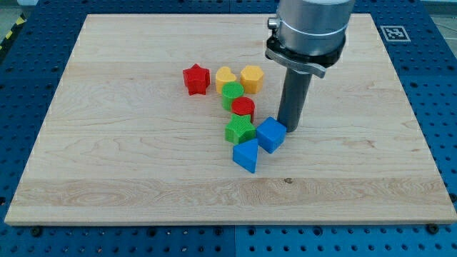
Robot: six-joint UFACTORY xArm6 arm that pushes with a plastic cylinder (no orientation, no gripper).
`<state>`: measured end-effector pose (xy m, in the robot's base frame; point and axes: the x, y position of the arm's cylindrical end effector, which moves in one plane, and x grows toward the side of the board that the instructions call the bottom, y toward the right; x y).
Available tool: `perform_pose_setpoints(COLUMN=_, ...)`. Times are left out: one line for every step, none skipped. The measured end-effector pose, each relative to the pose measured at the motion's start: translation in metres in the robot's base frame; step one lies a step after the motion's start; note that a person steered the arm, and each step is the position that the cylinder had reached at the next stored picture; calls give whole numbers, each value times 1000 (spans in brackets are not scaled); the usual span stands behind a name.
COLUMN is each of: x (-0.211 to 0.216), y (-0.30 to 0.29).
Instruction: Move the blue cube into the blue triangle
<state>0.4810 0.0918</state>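
The blue cube [271, 135] sits near the middle of the wooden board [114, 164]. The blue triangle [245, 155] lies just below and to the left of it, nearly touching its lower left corner. My tip [290, 129] stands right against the cube's upper right side. The dark rod rises from there to the grey arm housing [308, 32] at the view's top.
A green block [240, 130] touches the blue cube's left side. Above it are a red block [243, 108], a green block [232, 93], a yellow heart-like block [226, 77], a yellow hexagon [251, 78] and a red star [196, 79].
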Motion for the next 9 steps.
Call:
perform_pose_setpoints(x=1, y=6)
perform_pose_setpoints(x=-34, y=-4)
perform_pose_setpoints(x=-36, y=-5)
perform_pose_setpoints(x=-11, y=-10)
perform_pose_setpoints(x=1, y=-23)
perform_pose_setpoints(x=-4, y=-36)
perform_pose_setpoints(x=-6, y=-36)
perform_pose_setpoints(x=0, y=-36)
perform_pose_setpoints(x=9, y=-34)
